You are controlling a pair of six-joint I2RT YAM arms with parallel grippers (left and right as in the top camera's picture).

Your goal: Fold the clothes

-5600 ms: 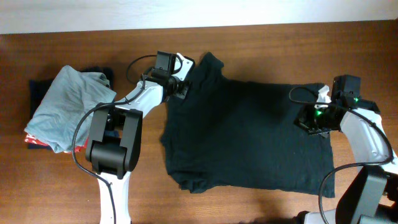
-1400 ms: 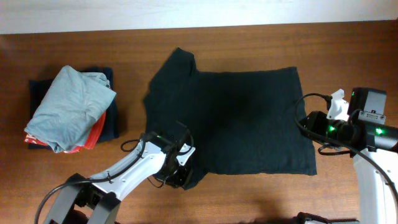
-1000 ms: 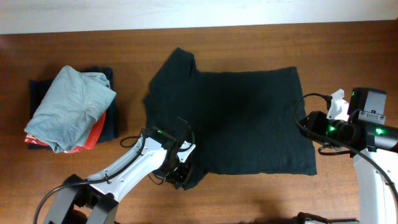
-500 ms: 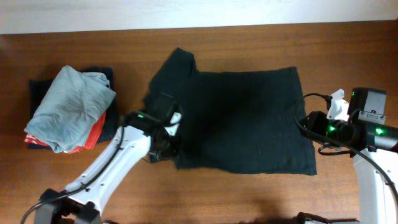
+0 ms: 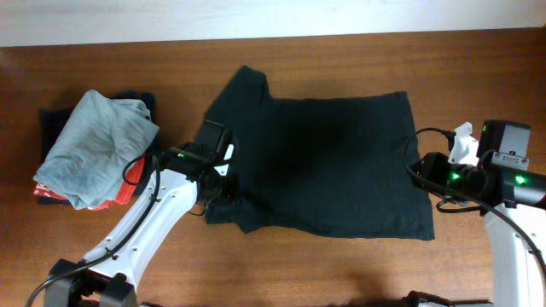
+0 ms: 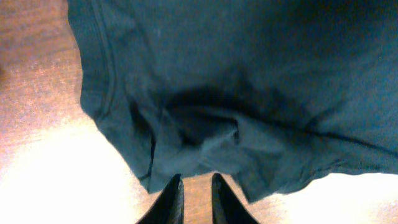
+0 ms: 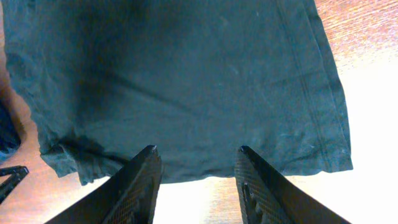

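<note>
The clothes are one black T-shirt lying flat across the middle of the table, its left lower part bunched into a small fold. My left gripper sits at that bunched left edge. In the left wrist view its jaws stand slightly open, with bare wood between them and the shirt edge just ahead. My right gripper hovers at the shirt's right edge. It is partly open over the hem, holding nothing.
A pile of folded garments sits at the left of the table: light grey-blue on top, orange-red and navy beneath. The wooden table runs to a white strip along the far edge. Cables loop beside both wrists.
My left gripper dragged the shirt's lower left corner up and to the left, then parted its jaws and let go of the fabric. The right arm has risen and opened its jaws.
</note>
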